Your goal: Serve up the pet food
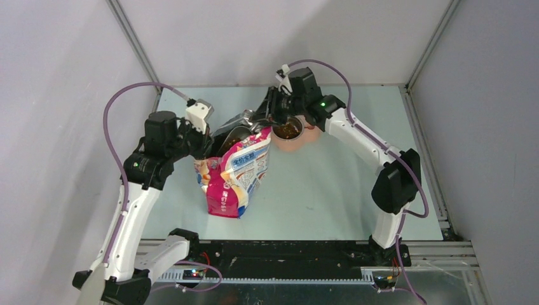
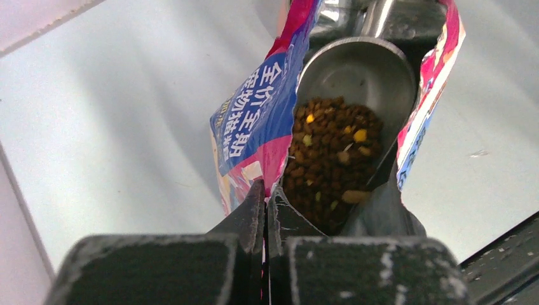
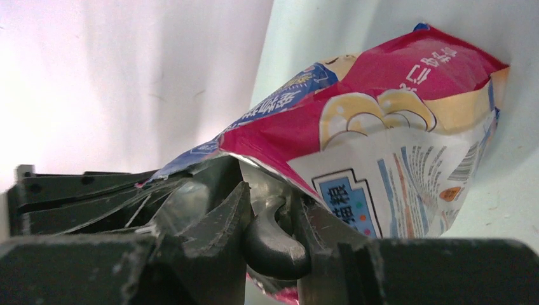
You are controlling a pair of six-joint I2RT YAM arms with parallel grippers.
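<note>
1. Top view: got a pink-white-blue bag (image 1: 234, 176) standing on the pale table (image 1: 330, 190), mouth open toward the back. Can see the left gripper (image 1: 206, 147) on the bag's upper left edge. Right gripper (image 1: 259, 117) coming in from the right at the mouth, on the handle of the grey metal scoop (image 1: 240, 121). Also a pinkish bowl (image 1: 286, 146) just beside the bag's top right corner, with some brown pet food (image 1: 289, 131) sitting in it. Can't really judge either set of jaws from up here.
2. Left wrist view: looking straight into the open bag. Both fingers (image 2: 251, 213) pressed together with only the bag's torn edge between them, so clamped on the bag. Inside, the scoop tilted up and heaped with dark-brown kibble plus a few yellow bits. Can't tell where the scoop's load ends and the bag's own heap starts.
3. Right wrist view: fingers (image 3: 219, 229) closed snug on the rounded grey end of the scoop handle. Just beyond, the bag's printed side filling most of the frame, crumpled silver lining showing at the mouth on the left. Kibble hidden behind the bag wall here.
</note>
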